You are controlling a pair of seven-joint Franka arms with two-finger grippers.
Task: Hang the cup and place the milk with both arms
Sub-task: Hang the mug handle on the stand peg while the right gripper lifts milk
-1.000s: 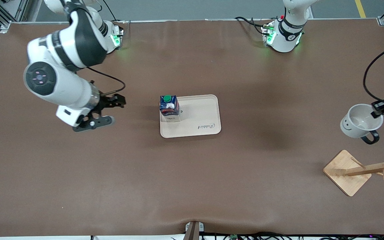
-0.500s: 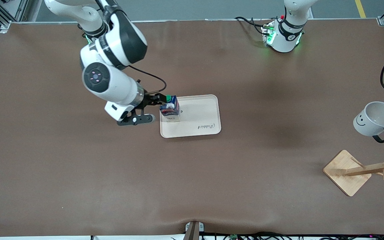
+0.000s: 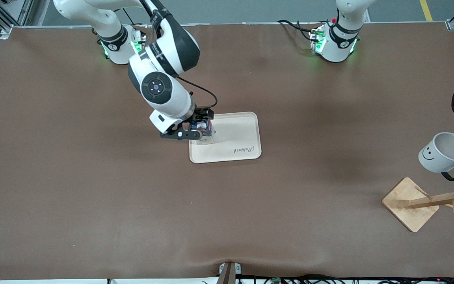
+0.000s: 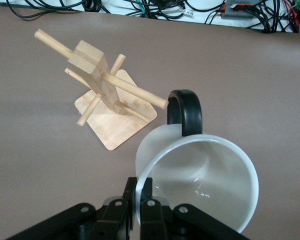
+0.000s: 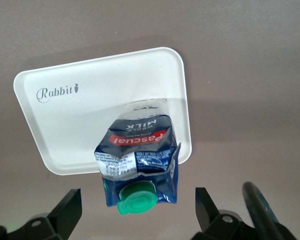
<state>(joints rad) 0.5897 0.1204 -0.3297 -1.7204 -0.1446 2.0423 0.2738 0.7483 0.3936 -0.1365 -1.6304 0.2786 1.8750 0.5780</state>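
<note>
Brown table (image 3: 93, 189): one cup (image 3: 442, 153), one milk (image 5: 138, 160)

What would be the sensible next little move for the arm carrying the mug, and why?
Probably ease the cup down and toward the wooden rack so its black handle slides over the peg whose tip sits right beside it. The left gripper pinches the rim, with the cup in the air above the rack. The right gripper straddles the milk on the tray, fingers open.

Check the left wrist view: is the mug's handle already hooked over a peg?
No: the cup, held at its rim by the left gripper, has its black handle beside the rack's peg tip, not over it.
</note>
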